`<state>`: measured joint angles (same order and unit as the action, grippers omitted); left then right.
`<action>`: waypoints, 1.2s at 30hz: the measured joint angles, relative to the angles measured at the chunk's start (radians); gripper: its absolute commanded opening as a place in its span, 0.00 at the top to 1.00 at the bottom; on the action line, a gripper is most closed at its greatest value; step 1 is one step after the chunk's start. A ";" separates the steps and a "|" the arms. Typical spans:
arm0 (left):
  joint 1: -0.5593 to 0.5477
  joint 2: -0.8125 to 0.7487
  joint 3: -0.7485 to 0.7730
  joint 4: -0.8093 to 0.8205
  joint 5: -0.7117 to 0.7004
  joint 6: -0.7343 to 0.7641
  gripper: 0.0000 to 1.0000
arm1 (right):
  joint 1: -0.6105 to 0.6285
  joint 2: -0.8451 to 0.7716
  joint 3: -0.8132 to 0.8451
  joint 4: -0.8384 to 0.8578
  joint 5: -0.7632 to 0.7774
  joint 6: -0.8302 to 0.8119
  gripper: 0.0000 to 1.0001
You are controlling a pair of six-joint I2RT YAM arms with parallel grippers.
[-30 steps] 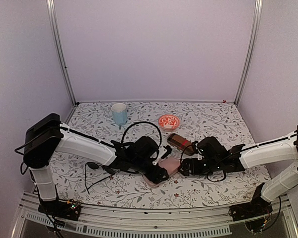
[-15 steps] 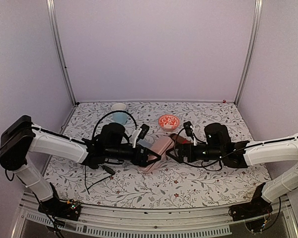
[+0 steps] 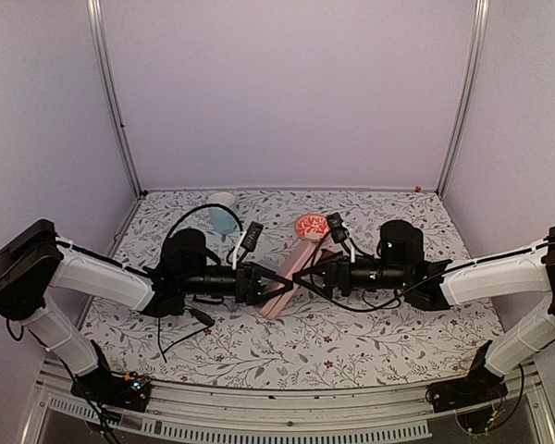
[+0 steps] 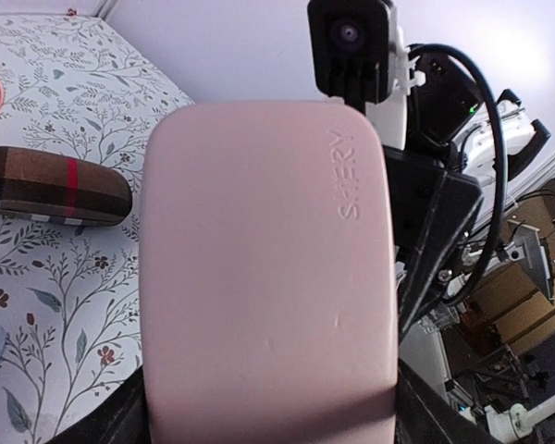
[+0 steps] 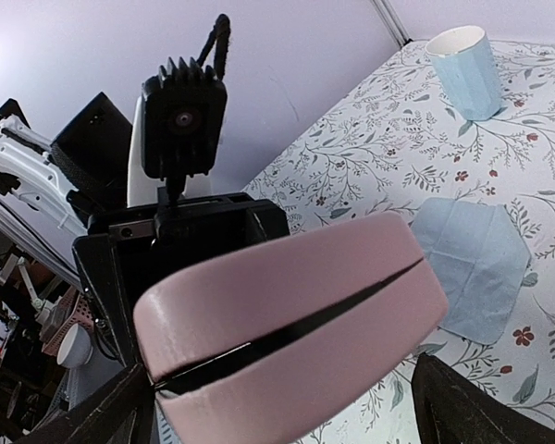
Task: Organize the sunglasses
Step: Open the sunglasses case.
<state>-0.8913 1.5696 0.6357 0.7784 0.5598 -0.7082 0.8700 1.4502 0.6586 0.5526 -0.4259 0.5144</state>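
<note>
Left hand (image 3: 257, 283) clamped on pink case (image 4: 268, 268), right hand (image 3: 322, 271) wide open, fingers flanking it

— What stands before the right gripper (image 3: 318, 274)?
— The pink case (image 3: 291, 277), straight ahead, gripped by the left gripper (image 3: 270, 282).
— And below?
— A brown case (image 4: 51, 196) and a blue cloth (image 5: 472, 264) on the table (image 3: 379, 342), a bowl (image 3: 313, 227) beyond. Above both wrists, open air.
</note>
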 measured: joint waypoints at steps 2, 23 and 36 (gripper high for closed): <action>0.004 0.011 -0.010 0.049 0.021 -0.024 1.00 | -0.001 0.012 0.002 0.030 -0.022 0.001 0.06; 0.012 0.062 -0.049 0.213 0.051 -0.114 1.00 | -0.034 0.038 -0.051 0.156 -0.108 0.111 0.39; 0.032 0.086 -0.080 0.203 0.010 -0.124 1.00 | -0.048 0.073 -0.091 0.149 -0.069 0.203 0.61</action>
<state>-0.8597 1.6554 0.5560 0.9817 0.5694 -0.8326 0.8219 1.5234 0.5678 0.7017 -0.4953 0.7170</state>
